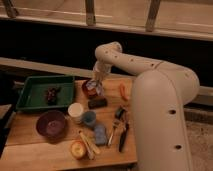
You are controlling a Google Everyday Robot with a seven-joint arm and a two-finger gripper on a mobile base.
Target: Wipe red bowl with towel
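Note:
The small red bowl sits at the back of the wooden table, just right of the green tray. My gripper comes down from the white arm right over the bowl. It is shut on the towel, a pale grey-white rag pressed into the bowl's inside. The cloth and the gripper hide most of the bowl's interior.
A green tray holding a dark lump stands at the left. In front lie a dark purple bowl, a white cup, a blue cup, a brown block, a blue pad, black utensils and an orange item. My white body fills the right side.

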